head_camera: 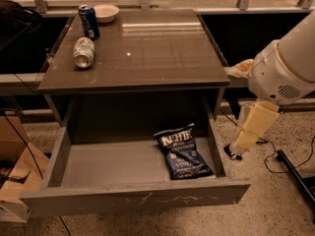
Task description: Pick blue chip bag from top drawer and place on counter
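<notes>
One counter (147,58), a glossy grey-brown surface with a dark edge, stands above one top drawer (98,163), which is pulled fully out. The drawer has a flat grey floor, low side walls and a scratched front panel.

One gripper (235,109) hangs at the right, outside the drawer's right wall and below the counter's right edge. It is carried on a white arm (285,68) that enters from the right. Its cream jaws stand spread apart and grip nothing.

One blue chip bag (183,152) lies flat on the drawer floor in the right front part, near the right wall and just behind the front panel. It is well apart from the gripper. The bag is crinkled dark navy with white "Kettle" lettering near its top and paler print below. It sits slightly askew.

Two cans occupy the counter's left rear. A blue can (88,21) is upright and a silver can (83,52) lies on its side. One white bowl (106,13) sits just beside the blue can.
</notes>
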You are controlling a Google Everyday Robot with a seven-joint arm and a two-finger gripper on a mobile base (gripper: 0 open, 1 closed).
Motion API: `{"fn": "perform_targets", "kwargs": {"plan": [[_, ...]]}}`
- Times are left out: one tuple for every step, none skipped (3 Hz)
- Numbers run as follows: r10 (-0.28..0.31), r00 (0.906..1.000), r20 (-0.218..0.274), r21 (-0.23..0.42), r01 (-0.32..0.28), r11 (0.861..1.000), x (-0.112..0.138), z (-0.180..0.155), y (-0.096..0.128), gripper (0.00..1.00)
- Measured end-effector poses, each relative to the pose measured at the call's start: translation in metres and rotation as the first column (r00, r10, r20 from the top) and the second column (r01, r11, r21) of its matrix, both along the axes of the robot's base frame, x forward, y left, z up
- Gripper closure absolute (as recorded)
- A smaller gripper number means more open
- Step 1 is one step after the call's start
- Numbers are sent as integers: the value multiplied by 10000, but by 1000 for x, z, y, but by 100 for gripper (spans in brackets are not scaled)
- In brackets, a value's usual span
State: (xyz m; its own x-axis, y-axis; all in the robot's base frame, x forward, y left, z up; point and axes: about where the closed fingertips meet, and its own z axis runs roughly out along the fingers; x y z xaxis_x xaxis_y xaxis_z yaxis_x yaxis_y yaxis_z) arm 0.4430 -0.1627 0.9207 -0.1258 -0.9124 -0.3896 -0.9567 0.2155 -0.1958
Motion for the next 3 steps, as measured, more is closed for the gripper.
{"fn": "perform_targets", "kwargs": {"plan": [[144,9999,37,281,-145,9995,1,-9,8,0],[251,9997,64,486,-253,9985,1,-16,14,0],[255,9997,65,508,-258,9984,1,-16,14,0]]}}
